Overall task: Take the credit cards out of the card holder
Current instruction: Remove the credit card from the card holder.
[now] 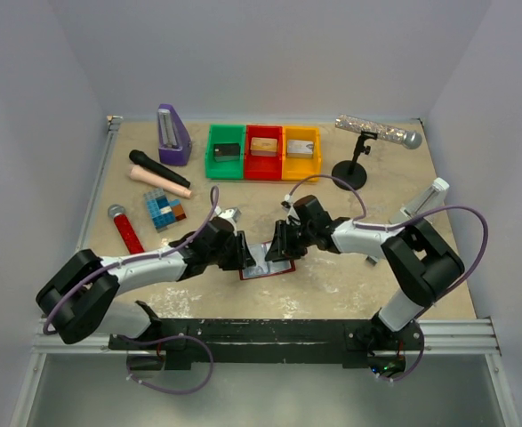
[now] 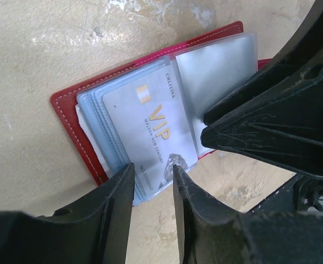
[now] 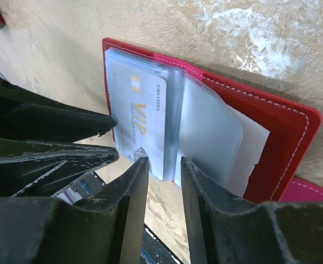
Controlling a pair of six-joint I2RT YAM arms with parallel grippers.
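Note:
The card holder (image 1: 268,266) lies open on the table between my two grippers: dark red cover (image 2: 67,118), clear plastic sleeves. A silvery-grey credit card (image 2: 150,124) printed "VIP" sits in the top sleeve, with more sleeves stacked under it. It also shows in the right wrist view (image 3: 142,113), as does the red cover (image 3: 277,137). My left gripper (image 2: 153,175) is open a little, its tips at the card's near edge, not clamped. My right gripper (image 3: 164,165) is open a little, its tips at the near edge of the sleeves, and empty. The other cards are hidden.
Green (image 1: 212,142), red (image 1: 262,131) and yellow (image 1: 301,132) trays with small blocks stand at the back. A purple metronome (image 1: 172,135), a black microphone (image 1: 158,168), a red microphone (image 1: 125,229) and a tiled block (image 1: 164,210) lie left. A microphone stand (image 1: 350,172) stands back right.

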